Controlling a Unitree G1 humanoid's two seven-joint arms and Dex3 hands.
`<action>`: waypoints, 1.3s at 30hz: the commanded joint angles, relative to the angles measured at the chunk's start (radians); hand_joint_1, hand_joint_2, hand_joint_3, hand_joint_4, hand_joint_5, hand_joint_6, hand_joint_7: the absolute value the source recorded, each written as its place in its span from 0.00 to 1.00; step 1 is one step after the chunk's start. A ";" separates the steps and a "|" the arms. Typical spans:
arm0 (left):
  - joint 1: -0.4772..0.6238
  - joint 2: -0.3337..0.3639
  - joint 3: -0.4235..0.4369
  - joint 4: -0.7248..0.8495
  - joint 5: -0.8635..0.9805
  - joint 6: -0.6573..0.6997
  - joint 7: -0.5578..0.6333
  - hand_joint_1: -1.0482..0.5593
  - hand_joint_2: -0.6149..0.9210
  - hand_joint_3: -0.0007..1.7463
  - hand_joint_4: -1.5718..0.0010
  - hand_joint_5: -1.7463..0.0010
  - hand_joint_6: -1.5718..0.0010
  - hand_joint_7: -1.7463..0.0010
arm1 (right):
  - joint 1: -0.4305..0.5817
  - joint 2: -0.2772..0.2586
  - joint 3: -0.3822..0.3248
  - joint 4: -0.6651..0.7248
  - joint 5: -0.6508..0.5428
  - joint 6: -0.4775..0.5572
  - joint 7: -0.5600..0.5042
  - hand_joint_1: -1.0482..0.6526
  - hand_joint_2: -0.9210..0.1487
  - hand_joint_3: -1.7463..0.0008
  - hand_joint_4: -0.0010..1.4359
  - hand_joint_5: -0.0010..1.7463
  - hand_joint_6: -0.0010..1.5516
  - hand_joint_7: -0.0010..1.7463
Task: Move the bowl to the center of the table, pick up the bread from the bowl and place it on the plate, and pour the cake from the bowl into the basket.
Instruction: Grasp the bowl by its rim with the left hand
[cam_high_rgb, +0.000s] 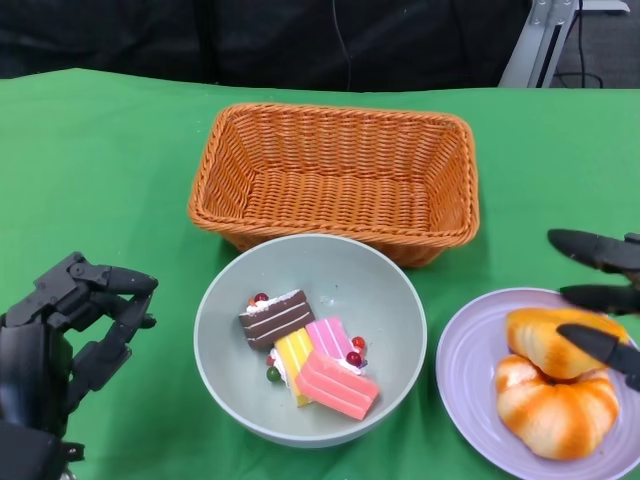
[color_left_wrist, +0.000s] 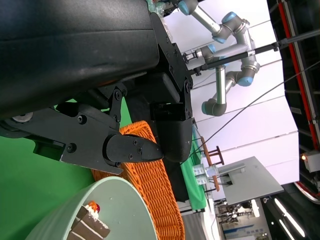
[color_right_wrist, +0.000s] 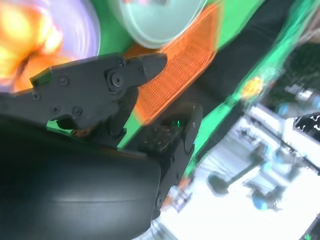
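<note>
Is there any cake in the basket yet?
No, the basket holds nothing; the cake pieces all lie in the bowl.

You see: woven wicker basket (cam_high_rgb: 335, 175), rough; bowl (cam_high_rgb: 380, 270) smooth, matt; plate (cam_high_rgb: 462, 370) glossy; bread (cam_high_rgb: 556, 385) glazed, shiny; worktop (cam_high_rgb: 90, 170) matt green cloth.

- no readable text, labels, brands or numbers in any view
- bowl (cam_high_rgb: 400, 330), plate (cam_high_rgb: 462, 370) and basket (cam_high_rgb: 330, 170) carry no markings
- background in right wrist view is blurred, nothing legible there
</note>
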 joint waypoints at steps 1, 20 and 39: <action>-0.008 0.024 0.007 0.021 -0.017 -0.016 -0.016 0.54 1.00 0.16 0.50 0.21 0.46 0.43 | 0.001 -0.004 -0.012 0.024 0.200 -0.035 0.087 0.48 0.13 0.80 0.42 0.51 0.47 0.11; 0.025 0.191 -0.039 -0.103 0.019 -0.146 -0.196 0.47 1.00 0.06 0.55 0.55 0.47 0.80 | 0.055 0.058 0.122 0.186 0.421 -0.168 0.183 0.55 0.51 0.36 0.49 0.82 0.42 0.73; 0.091 0.339 0.017 -0.271 0.347 -0.518 -0.180 0.28 0.99 0.00 0.55 0.99 0.57 1.00 | 0.058 0.051 0.148 0.181 0.468 -0.136 0.157 0.55 0.50 0.33 0.48 0.89 0.39 0.81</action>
